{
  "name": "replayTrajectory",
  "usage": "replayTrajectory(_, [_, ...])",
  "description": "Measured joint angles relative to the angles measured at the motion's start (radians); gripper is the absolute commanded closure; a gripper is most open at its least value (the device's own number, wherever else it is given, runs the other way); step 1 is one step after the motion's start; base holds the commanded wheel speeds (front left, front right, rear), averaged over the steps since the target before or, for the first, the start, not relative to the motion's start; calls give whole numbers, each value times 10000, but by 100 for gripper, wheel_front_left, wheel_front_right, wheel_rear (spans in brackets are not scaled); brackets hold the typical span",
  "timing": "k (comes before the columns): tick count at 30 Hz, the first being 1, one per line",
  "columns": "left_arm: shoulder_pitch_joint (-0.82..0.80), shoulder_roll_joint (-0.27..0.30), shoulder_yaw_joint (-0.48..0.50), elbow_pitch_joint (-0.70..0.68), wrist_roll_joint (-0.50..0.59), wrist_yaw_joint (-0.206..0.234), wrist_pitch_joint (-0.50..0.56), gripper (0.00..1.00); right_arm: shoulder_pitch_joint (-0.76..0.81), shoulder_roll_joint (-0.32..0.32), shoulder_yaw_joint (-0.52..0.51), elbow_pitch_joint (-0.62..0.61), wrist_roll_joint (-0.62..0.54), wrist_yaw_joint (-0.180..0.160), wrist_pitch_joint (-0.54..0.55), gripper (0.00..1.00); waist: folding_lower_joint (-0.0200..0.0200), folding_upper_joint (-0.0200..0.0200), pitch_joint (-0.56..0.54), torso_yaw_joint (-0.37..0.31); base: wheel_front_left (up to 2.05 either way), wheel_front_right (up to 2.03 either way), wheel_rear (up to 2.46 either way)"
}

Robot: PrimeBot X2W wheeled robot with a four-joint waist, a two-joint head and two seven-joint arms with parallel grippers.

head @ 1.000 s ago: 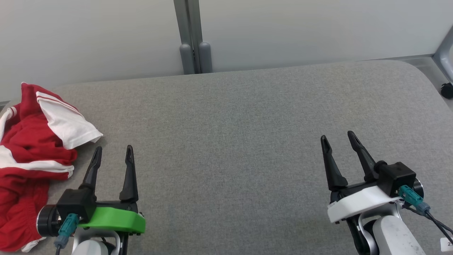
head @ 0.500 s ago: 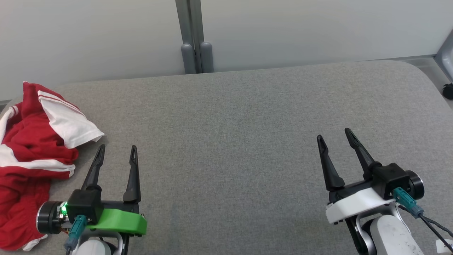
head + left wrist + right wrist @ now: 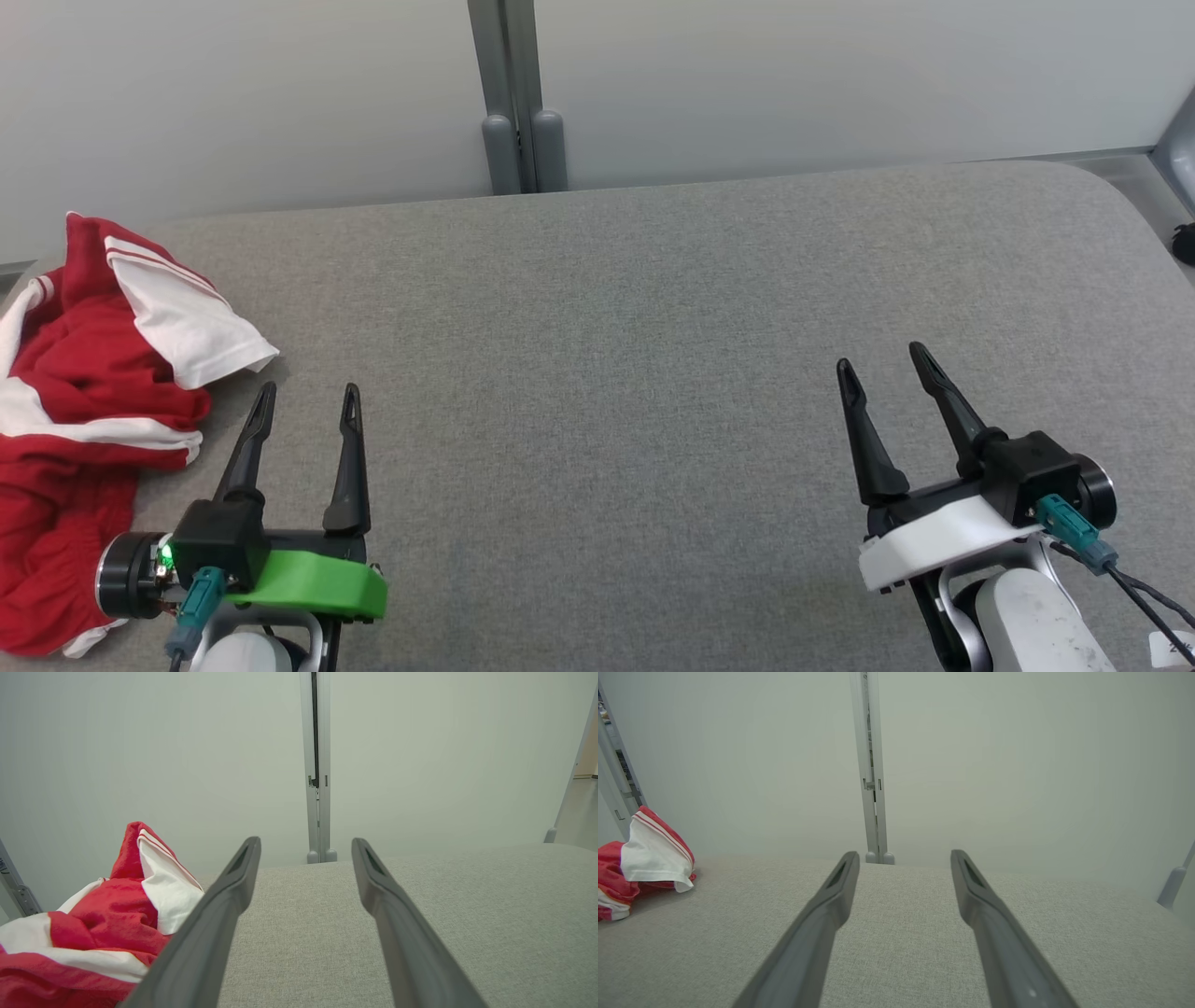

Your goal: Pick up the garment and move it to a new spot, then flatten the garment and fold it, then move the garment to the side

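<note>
Red-white garment point(image 3: 84, 392) crumpled at left edge of grey table point(image 3: 607, 373), not held
Just right of it the left tool point(image 3: 308, 397) sits low over the table, fingers spread wide, pointing forward; right tool point(image 3: 882, 359) well apart at right, equally wide, empty

The left gripper point(image 3: 309, 386) has two long, black, tapering fingers point(image 3: 347, 457) on a black block point(image 3: 219, 541) over a green plate point(image 3: 317, 579). A green light point(image 3: 168, 553) glows on its round black wrist point(image 3: 121, 588). The right gripper point(image 3: 879, 356) matches, but on a white plate point(image 3: 934, 546). Each carries a teal plug point(image 3: 191, 602). A black cable point(image 3: 1134, 582) trails from the right one, and the right forearm point(image 3: 1036, 625) is pale and speckled.
</note>
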Motion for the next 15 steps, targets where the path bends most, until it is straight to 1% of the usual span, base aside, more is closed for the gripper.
replayTrajectory(15, [-2, -6, 69, 107, -190, -4, -2, 0, 33, -4, 46, 56, 96, 0, 0, 0, 0, 0, 8, 252, 0, 0, 0])
